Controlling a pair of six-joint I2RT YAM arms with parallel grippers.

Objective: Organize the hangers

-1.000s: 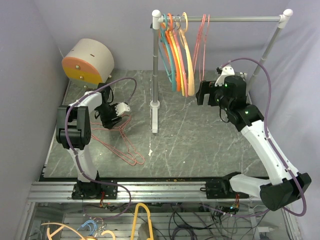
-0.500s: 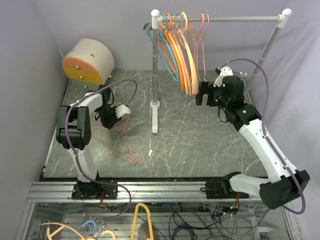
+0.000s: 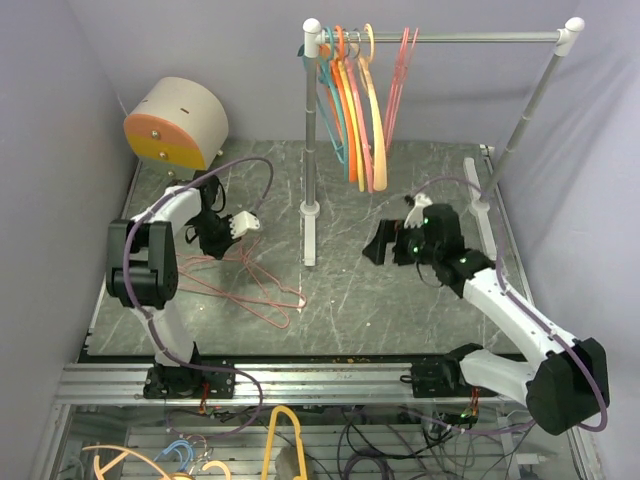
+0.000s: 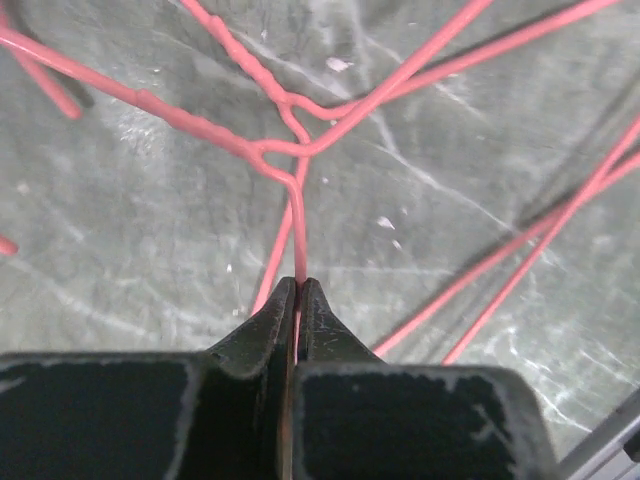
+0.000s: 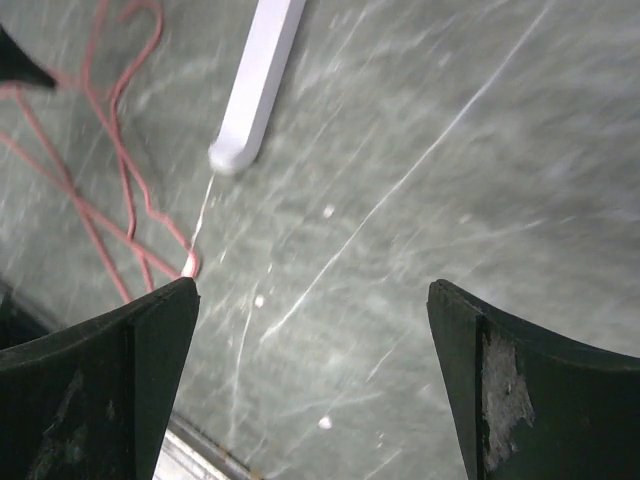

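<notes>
Left gripper clamps the pink wire hanger by its neck. It should lift slowly (other hangers cross beneath), then head for the rail at 1 o'clock. Right gripper is spread wide, empty.

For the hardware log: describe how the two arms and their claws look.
The left arm and right arm have white links between bulky black joints. A thin purple cable loops along each. Small green lights glow near the right wrist. The left claw and right claw have black, tapering fingers; the right one's show pale scuffs.
</notes>
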